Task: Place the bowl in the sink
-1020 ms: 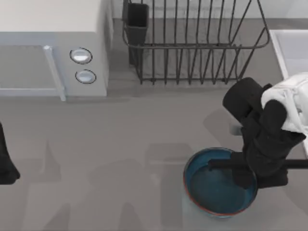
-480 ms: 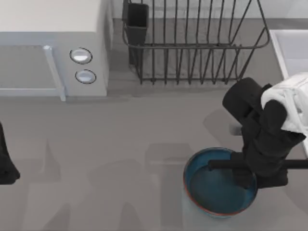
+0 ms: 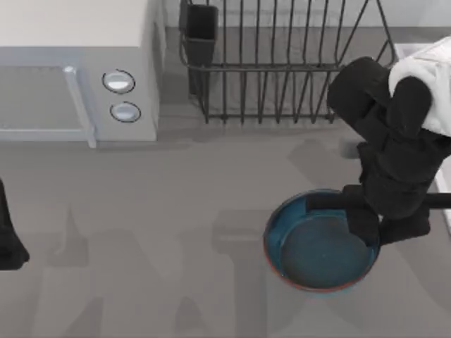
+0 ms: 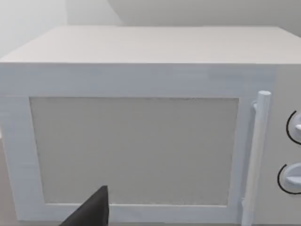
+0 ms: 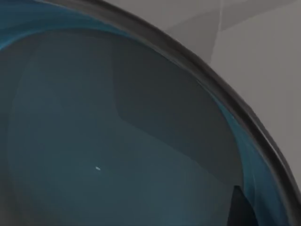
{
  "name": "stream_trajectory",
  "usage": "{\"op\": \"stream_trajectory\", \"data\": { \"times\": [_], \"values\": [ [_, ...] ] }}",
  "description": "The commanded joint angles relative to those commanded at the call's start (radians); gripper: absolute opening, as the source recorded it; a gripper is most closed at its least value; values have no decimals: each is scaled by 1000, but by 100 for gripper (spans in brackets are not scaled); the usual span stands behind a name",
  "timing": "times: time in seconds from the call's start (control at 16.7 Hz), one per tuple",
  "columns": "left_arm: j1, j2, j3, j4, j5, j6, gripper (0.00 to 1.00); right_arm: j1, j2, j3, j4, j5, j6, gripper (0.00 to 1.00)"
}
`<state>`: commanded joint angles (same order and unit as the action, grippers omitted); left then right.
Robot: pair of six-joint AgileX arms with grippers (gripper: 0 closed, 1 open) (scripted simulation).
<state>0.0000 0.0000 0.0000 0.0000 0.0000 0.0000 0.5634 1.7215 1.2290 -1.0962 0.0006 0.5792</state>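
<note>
Top view: dish rack (image 3: 282,63) stands behind the bowl (image 3: 317,246).

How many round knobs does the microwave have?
2. On the microwave front panel, right of the door handle: upper knob and lower knob directly beneath it. No others visible.

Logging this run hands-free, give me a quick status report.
Right gripper shut on the glossy blue-teal round bowl at its right rim. Left gripper parked at table's left edge. Pale white-rimmed sink far right; dark wire dish rack alongside.
</note>
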Motion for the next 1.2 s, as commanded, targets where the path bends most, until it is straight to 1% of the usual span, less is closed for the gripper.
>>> {"op": "stream_trajectory", "data": {
  "times": [0.18, 0.3, 0.42, 0.72, 0.84, 0.96, 1.08, 1.2],
  "values": [
    [0, 0, 0, 0, 0, 0, 100, -2, -42, 132, -184, 0, -4, 0],
    [0, 0, 0, 0, 0, 0, 100, -4, -68, 196, -259, 0, -8, 0],
    [0, 0, 0, 0, 0, 0, 100, -6, -84, 226, -292, 0, -10, 0],
    [0, 0, 0, 0, 0, 0, 100, -2, -81, 225, -290, -1, -9, 0],
    [0, 0, 0, 0, 0, 0, 100, -30, -81, 219, -260, -12, -23, 0],
    [0, 0, 0, 0, 0, 0, 100, -93, -84, 201, -187, -37, -51, 0],
    [0, 0, 0, 0, 0, 0, 100, -181, -90, 169, -73, -71, -91, 0],
    [0, 0, 0, 0, 0, 0, 100, -289, -93, 125, 81, -112, -138, 0]
  ]
}}
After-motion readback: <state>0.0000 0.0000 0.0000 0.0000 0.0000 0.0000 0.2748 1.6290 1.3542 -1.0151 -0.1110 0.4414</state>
